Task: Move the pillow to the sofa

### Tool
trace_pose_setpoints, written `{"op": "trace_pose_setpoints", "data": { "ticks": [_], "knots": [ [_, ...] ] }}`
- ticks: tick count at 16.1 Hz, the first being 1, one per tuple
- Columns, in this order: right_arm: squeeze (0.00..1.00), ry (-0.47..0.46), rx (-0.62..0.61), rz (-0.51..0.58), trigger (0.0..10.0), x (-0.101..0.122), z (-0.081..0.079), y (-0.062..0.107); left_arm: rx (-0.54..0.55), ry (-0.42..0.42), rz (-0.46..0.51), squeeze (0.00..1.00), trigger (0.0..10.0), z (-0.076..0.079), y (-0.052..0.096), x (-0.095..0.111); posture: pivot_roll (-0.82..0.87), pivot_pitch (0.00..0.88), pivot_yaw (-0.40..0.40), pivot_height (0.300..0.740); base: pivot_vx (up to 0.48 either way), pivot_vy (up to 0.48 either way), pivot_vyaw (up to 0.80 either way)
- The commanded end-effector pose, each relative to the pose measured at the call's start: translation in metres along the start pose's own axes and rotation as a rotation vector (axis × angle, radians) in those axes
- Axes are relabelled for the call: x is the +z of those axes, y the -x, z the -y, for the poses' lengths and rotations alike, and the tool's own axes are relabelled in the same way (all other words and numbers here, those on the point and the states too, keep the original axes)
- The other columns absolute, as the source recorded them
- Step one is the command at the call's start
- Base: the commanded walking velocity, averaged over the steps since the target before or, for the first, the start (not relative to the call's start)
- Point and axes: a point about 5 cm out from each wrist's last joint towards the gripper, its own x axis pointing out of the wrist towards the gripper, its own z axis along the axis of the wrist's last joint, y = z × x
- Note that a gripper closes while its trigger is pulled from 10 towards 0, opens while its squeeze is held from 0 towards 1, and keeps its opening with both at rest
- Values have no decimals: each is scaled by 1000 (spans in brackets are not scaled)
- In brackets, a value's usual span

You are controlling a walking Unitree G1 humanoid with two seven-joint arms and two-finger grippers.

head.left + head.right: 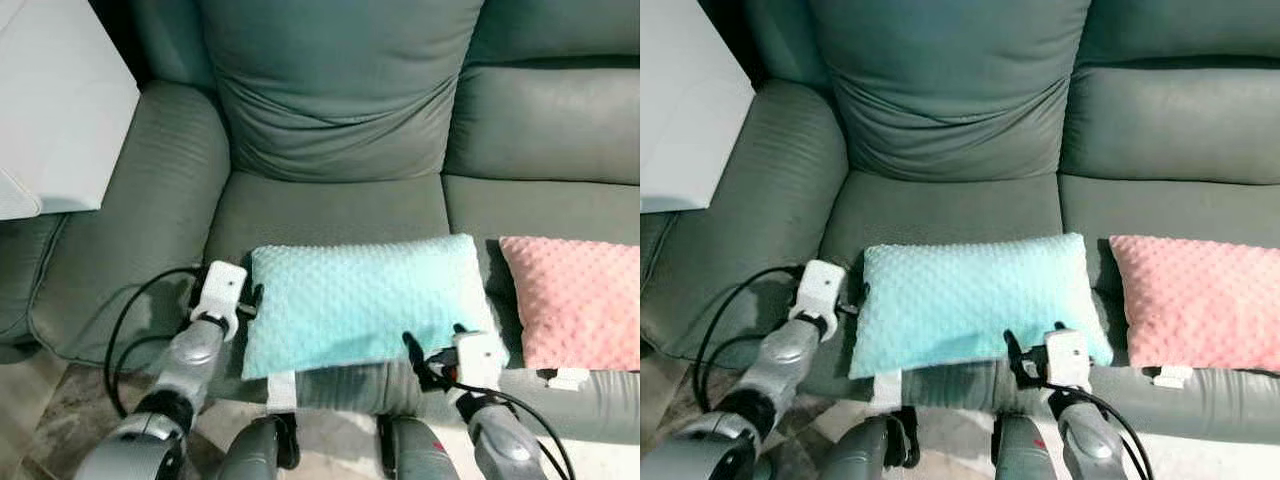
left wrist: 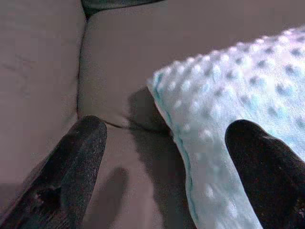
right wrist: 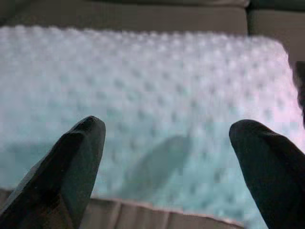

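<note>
Two pillows lie on the seat of the green sofa (image 1: 330,205); one is mint (image 1: 365,300), the other pink (image 1: 575,300); both have a dotted, bumpy surface. The mint pillow lies flat on the seat cushion nearest the sofa's left armrest (image 1: 140,215), its front edge reaching the front lip of the seat; the pink pillow lies on the neighbouring seat cushion to the robot's right, just beside the mint one but apart from it, with a strip of green showing between them. One large back cushion (image 1: 335,90) stands behind the mint pillow.

Two arms reach toward the mint pillow, one at each side; the left end effector (image 2: 167,143) sits at the pillow's left edge with its two black fingers spread wide apart, one finger (image 2: 78,152) over the bare seat and the other (image 2: 264,157) over the pillow's surface, holding nothing; the right end effector (image 3: 167,143) is at the front right corner of the same pillow, its two fingers also spread wide, above the pillow's front edge and gripping nothing. A pale flat surface (image 1: 55,110) stands beyond the left armrest.
</note>
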Motion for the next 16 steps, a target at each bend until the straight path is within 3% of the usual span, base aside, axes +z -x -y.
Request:
{"op": "trace_pose_setpoints", "data": {
  "ticks": [1, 3, 5, 10, 13, 16],
  "knots": [
    [0, -32, 29, -74, 10000, -9, -9, 7, -14, 30, -55, 0, 10000, -2, 10, -20, -171, 239, 113, 740, 0, 0, 0],
    [0, -84, 81, -124, 10000, -6, -16, 16, -1, 58, -56, 0, 10000, -8, 15, -25, -170, 208, 112, 740, 0, 0, 0],
    [0, -92, 100, -109, 10000, 7, -14, 24, 11, 80, -45, 0, 10000, -15, 19, -26, -174, 168, 111, 740, 0, 0, 0],
    [0, -21, 33, -89, 10000, 21, 10, 23, 6, 106, -26, 0, 10000, -19, 23, -23, -176, 107, 112, 740, 0, 0, 0],
    [0, 15, -9, -106, 10000, 27, 16, 17, -18, 165, -24, 0, 10000, -10, 27, -24, -175, 71, 112, 740, 0, 0, 0],
    [0, 64, -62, -166, 10000, 17, 19, 16, -42, 196, 7, 0, 10000, 1, 33, -27, -167, 46, 108, 740, 0, 0, 0]
  ]
}}
